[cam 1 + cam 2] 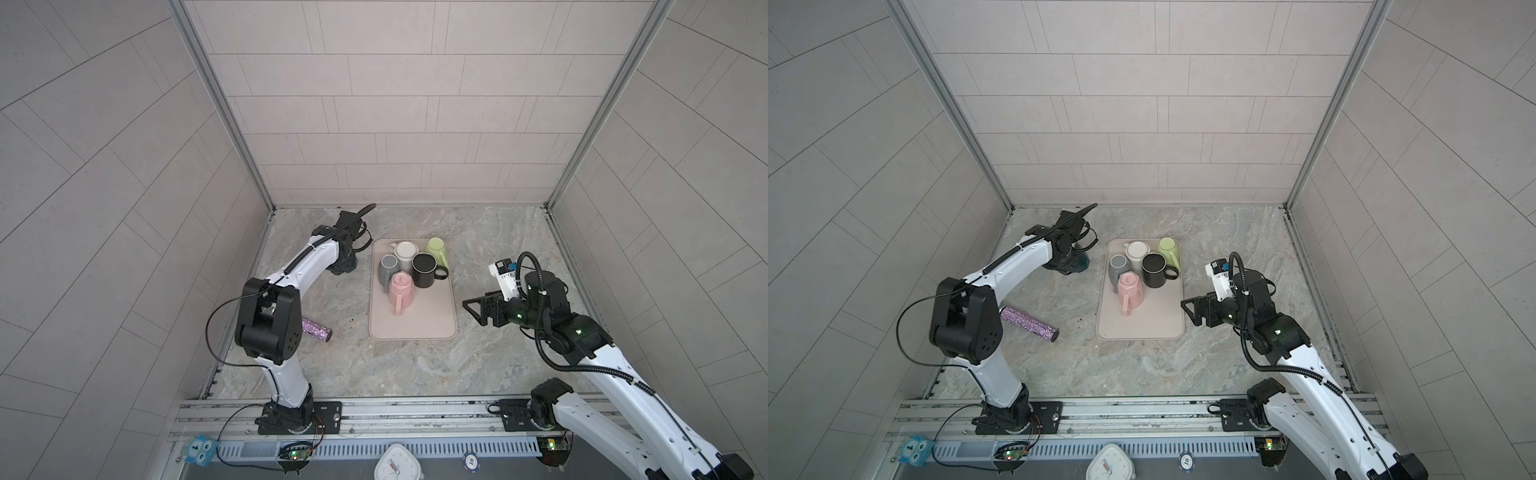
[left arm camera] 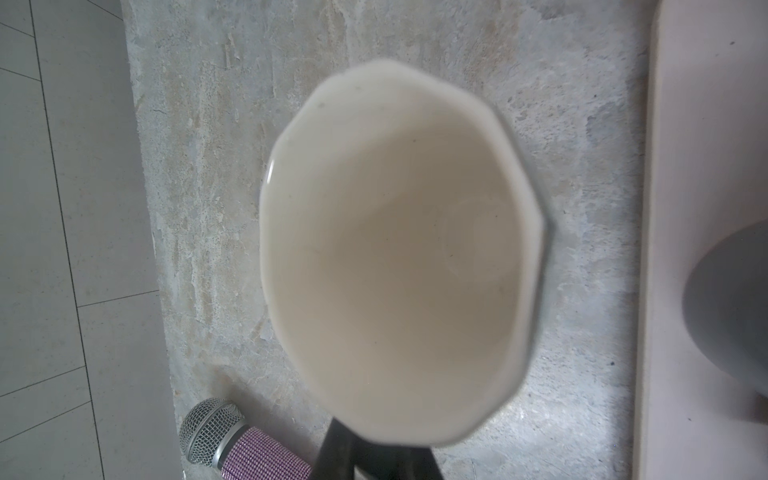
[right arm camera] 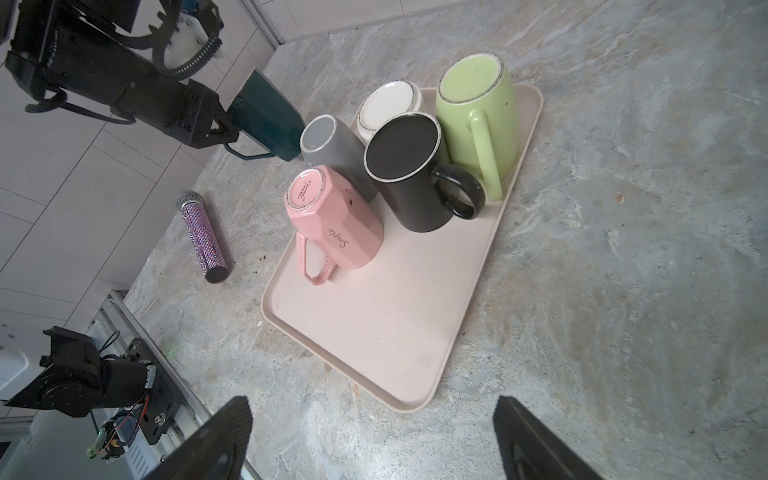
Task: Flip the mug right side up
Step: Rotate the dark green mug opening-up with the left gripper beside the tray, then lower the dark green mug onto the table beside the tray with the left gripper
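Observation:
My left gripper (image 3: 222,124) is shut on the handle of the dark teal mug (image 3: 266,120), which it holds tilted just left of the tray, by the grey mug. In the left wrist view the mug's cream inside (image 2: 399,257) faces the camera and hides the fingertips; only the dark fingers (image 2: 336,453) show below it. In both top views only part of the teal mug (image 1: 352,262) (image 1: 1081,257) peeks from under the left wrist. My right gripper (image 3: 372,419) (image 1: 471,309) (image 1: 1188,309) hangs open over bare table right of the tray, holding nothing.
The beige tray (image 1: 415,328) (image 1: 1142,328) (image 3: 374,332) carries several upside-down mugs: pink (image 3: 332,224), black (image 3: 407,174), grey (image 3: 328,145), white (image 3: 386,104), green (image 3: 478,108). A glittery microphone (image 1: 318,328) (image 1: 1030,324) (image 3: 203,237) (image 2: 232,444) lies at the left.

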You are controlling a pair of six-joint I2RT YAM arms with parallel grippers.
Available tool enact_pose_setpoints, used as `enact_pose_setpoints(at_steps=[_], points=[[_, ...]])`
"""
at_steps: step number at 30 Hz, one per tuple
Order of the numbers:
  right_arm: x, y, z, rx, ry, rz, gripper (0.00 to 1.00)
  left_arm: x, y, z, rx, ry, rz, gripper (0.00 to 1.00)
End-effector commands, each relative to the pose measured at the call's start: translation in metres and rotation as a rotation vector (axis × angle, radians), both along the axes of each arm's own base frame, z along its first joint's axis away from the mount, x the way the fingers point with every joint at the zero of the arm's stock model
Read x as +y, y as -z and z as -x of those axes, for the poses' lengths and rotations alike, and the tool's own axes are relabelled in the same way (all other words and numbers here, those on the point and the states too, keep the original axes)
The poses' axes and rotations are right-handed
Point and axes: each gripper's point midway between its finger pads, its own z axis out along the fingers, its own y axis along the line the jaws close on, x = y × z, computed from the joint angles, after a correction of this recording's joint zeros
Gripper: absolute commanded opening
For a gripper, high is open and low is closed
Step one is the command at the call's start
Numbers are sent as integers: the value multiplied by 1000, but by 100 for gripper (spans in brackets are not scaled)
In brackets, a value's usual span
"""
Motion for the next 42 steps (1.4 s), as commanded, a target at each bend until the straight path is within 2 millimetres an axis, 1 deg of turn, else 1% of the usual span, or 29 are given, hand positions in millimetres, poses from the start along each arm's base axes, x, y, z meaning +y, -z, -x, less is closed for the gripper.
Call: enact_pose_setpoints(at_steps=[1, 6, 22, 30, 35, 37, 42], points=[[-3, 10, 6, 15, -4, 28, 92, 9, -21, -13, -51, -14, -60, 0], [-3, 10, 5, 14, -2, 29, 92, 12, -21, -17, -54, -16, -79, 0], [-4, 15, 6, 26, 1, 34, 92, 13, -11, -22, -30, -22, -101, 0], [-4, 15, 5, 26, 4, 36, 92, 12, -2, -23, -8, -23, -106, 0], [-5, 16, 5, 27, 5, 40, 92, 10, -1, -23, -8, -20, -109, 0], [-5, 16, 5, 28, 6, 39, 92, 11, -2, -23, -10, -22, -117, 2], [-5, 16, 5, 27, 7, 39, 92, 7, -2, -24, -9, -16, -121, 2]])
